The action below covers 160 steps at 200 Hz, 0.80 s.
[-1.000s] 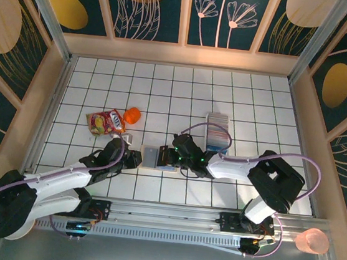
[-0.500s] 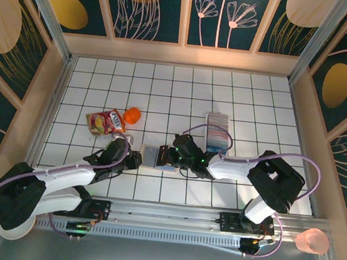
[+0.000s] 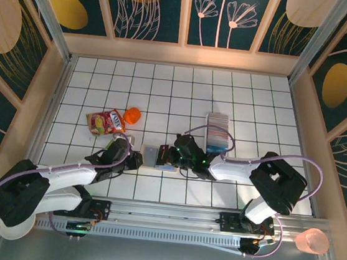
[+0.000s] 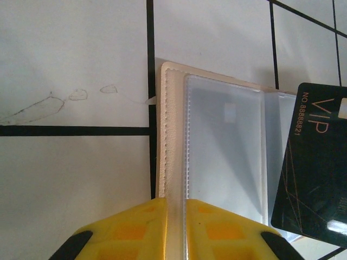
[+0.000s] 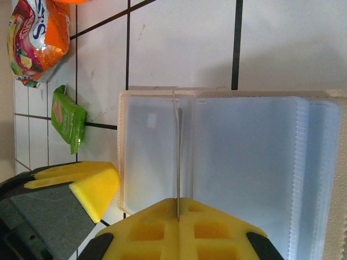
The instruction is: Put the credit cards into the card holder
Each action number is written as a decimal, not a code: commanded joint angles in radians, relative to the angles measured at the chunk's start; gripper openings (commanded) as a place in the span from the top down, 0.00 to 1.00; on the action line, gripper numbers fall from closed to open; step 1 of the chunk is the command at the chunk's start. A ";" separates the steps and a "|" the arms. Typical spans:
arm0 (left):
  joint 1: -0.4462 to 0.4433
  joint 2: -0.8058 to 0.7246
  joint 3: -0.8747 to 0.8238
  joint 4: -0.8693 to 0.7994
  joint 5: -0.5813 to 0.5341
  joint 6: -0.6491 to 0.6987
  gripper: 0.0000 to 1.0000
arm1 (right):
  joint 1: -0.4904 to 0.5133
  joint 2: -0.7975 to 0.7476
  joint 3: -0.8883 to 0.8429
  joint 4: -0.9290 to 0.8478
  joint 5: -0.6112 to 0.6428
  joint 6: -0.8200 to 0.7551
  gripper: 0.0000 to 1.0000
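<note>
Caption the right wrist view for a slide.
Right hand holds a card edge-on at the open card holder.

Right edge crops the black VIP card [image 4: 317, 162]; left gripper [image 4: 174, 201] hides part of the card holder [image 4: 217, 146].

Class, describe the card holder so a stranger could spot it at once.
On the white tiled table, look near the front, between the left gripper and right gripper. The card holder lies open there: beige rim, clear plastic sleeves, unlike the colourful snack pouch farther left.

1 holder [image 4: 217, 157], 1 card [image 4: 312, 162] (blk)
</note>
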 commanded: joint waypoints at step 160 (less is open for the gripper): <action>-0.002 0.004 -0.026 0.033 0.024 -0.013 0.85 | 0.014 0.039 -0.030 0.042 0.019 0.036 1.00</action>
